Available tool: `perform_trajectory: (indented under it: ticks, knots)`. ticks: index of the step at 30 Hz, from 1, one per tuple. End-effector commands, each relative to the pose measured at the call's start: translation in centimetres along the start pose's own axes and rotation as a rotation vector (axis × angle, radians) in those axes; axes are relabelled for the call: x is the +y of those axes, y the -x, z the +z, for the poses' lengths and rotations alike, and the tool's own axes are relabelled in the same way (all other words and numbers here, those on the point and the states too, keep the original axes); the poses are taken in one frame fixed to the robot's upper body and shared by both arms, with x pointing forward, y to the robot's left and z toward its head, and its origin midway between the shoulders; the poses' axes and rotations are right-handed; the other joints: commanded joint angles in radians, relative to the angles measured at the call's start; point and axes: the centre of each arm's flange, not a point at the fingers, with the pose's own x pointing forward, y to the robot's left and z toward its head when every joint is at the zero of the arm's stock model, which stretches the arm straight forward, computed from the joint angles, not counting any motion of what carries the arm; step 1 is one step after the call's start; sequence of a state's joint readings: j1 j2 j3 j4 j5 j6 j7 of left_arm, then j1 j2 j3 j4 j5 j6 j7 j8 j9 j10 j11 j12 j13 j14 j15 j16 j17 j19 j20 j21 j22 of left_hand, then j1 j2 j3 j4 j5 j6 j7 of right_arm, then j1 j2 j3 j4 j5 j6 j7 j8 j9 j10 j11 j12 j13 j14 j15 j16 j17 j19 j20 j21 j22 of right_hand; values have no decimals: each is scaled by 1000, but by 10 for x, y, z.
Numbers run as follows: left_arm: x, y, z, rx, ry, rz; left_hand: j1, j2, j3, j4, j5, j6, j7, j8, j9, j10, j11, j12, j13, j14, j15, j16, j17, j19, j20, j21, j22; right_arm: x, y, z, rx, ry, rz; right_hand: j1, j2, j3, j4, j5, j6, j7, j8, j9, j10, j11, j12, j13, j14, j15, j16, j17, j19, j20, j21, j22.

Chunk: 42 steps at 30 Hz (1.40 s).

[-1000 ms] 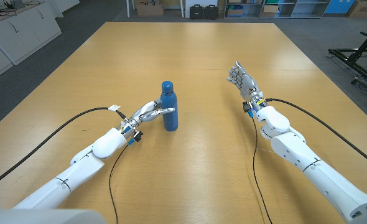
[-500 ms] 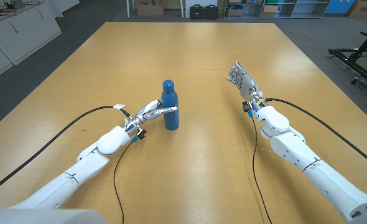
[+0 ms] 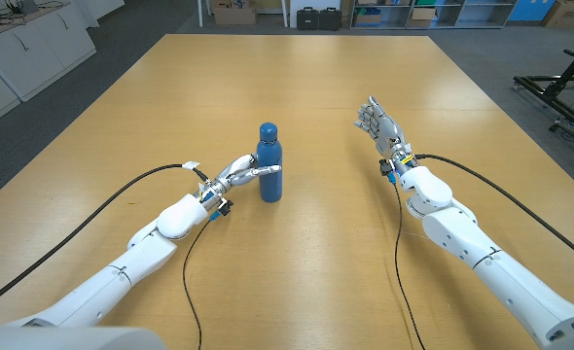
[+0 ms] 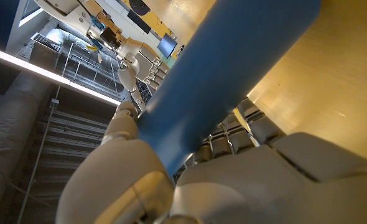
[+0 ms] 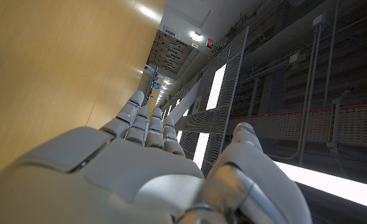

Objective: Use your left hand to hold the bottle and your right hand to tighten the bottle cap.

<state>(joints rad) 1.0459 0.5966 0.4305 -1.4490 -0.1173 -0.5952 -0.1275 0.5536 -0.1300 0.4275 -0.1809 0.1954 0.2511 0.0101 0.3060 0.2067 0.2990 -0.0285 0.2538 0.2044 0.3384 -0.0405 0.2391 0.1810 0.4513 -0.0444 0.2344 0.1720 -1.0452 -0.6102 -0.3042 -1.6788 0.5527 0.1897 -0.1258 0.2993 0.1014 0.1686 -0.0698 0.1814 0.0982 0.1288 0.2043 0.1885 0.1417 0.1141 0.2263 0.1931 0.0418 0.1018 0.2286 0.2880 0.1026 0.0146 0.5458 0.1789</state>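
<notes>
A blue bottle (image 3: 269,163) with a blue cap (image 3: 269,129) stands upright near the middle of the wooden table (image 3: 297,78). My left hand (image 3: 239,175) reaches it from the left, and its fingers wrap the lower body. Close up in the left wrist view, the bottle (image 4: 233,68) sits between that hand's (image 4: 196,180) thumb and fingers. My right hand (image 3: 378,124) is well to the right of the bottle, apart from it, fingers straight and together, holding nothing. In the right wrist view the right hand (image 5: 140,162) stretches out above the tabletop.
Black cables (image 3: 122,190) trail from both wrists across the table. Boxes and cases (image 3: 318,17) stand on the floor beyond the far edge. White cabinets (image 3: 24,49) line the left side, and a black stand (image 3: 559,92) is at the right.
The left hand and the bottle have shifted slightly to the right and away from me. The right hand has stayed in place.
</notes>
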Motion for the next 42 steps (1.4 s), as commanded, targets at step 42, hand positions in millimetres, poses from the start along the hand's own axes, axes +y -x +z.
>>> perform_trajectory:
  ticks: [42]
  knots:
    - [34,-6,63,-81,35,100,265,113,133,-2,1,284,-55,81,-7,296,-58,24,-2,268,-184,5,5,224,-128,17,7,-1,13,10,-40,11,12,1,8,-1,-7,4,12,5,-1,5,9,-2,4,5,7,7,4,3,9,8,-10,5]
